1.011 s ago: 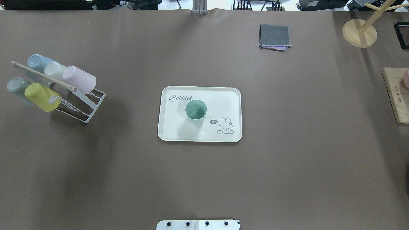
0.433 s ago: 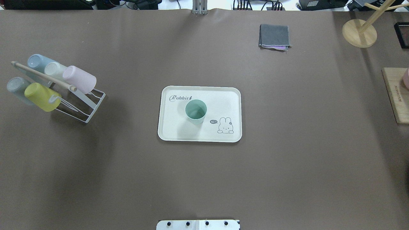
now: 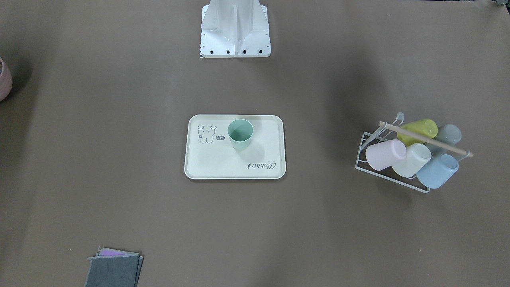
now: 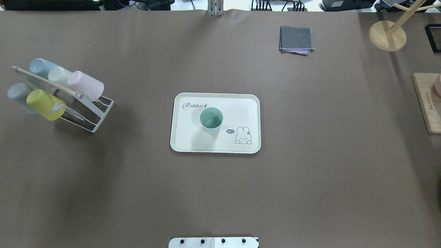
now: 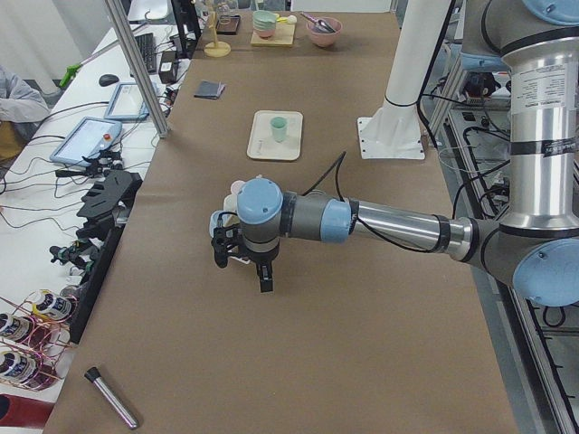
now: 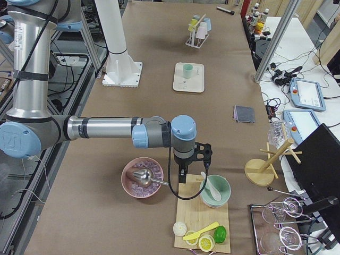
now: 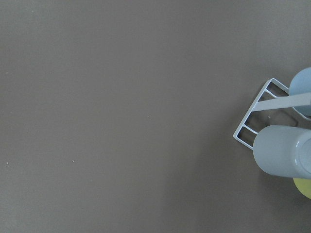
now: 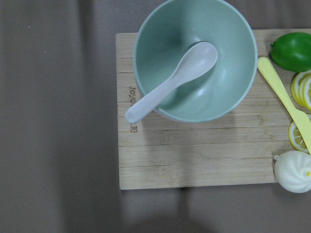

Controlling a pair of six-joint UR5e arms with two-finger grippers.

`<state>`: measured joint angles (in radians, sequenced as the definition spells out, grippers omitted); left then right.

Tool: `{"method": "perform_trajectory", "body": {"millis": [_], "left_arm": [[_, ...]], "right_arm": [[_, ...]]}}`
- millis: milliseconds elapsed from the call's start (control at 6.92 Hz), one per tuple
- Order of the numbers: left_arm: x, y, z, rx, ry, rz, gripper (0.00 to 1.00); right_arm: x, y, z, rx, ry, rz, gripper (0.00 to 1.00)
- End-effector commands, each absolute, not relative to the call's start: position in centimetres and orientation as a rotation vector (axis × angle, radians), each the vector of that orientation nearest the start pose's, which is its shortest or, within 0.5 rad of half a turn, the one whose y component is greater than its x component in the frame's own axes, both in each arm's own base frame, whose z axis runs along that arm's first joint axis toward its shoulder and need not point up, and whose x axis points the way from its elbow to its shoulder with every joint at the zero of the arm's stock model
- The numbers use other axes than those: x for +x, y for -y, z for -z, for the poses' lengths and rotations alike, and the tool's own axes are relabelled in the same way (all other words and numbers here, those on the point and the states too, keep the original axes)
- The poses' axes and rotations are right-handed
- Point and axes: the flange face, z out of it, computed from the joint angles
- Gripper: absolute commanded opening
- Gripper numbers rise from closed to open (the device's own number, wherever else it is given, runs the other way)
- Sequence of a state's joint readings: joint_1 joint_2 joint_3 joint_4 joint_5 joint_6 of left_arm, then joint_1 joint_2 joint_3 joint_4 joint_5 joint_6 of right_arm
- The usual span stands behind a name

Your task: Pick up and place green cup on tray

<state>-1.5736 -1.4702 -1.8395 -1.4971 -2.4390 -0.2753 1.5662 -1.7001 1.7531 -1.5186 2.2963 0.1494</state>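
The green cup (image 4: pixel 211 119) stands upright, mouth up, on the cream tray (image 4: pixel 186 137) at the table's middle. It also shows in the front view (image 3: pixel 240 133) on the tray (image 3: pixel 207 163). No gripper touches it. My left gripper (image 5: pixel 242 271) shows only in the left side view, hanging over the table beside the cup rack, far from the tray. My right gripper (image 6: pixel 192 169) shows only in the right side view, over the wooden board, also far from the tray. I cannot tell whether either is open or shut.
A white wire rack (image 4: pixel 93 113) at the left holds several cups, among them a lime one (image 4: pixel 44 104) and a grey-blue one (image 4: pixel 17 93). A folded grey cloth (image 4: pixel 296 38) lies far right. A wooden board (image 8: pixel 194 155) carries a green bowl (image 8: pixel 228 82) with a spoon.
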Motion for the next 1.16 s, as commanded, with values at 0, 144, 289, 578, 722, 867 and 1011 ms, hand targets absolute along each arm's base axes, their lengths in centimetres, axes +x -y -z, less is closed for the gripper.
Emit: {"method": "perform_trajectory", "body": {"millis": [0,144,289,578,722,867,1011], "left_arm": [[-5.91,43.96,-59.15,-0.099,-0.868,0.254,0.98],[-5.89,43.97,-59.21,-0.099,-0.861,0.253,0.98],[-5.9,43.68,-59.57,-0.099,-0.859,0.249,0.98],[-5.88,43.5,-60.07,-0.103,-0.861,0.247,0.98],[-5.83,43.71,-59.52,-0.094,-0.861,0.241,0.98],[-5.93,43.43,-59.47,-0.095,-0.865,0.245,0.98],[-5.9,43.21,-59.72,-0.103,-0.869,0.249,0.98]], "right_arm": [[6.52,44.36,-62.72,0.044,0.731,-0.1,1.0],[6.52,44.36,-62.72,0.044,0.731,-0.1,1.0],[6.53,44.36,-62.8,0.043,0.729,-0.101,1.0],[6.53,44.41,-62.96,0.04,0.729,-0.102,1.0],[6.52,44.42,-62.86,0.042,0.731,-0.1,1.0],[6.53,44.42,-62.95,0.041,0.729,-0.101,1.0],[6.53,44.42,-62.87,0.043,0.729,-0.101,1.0]]}}
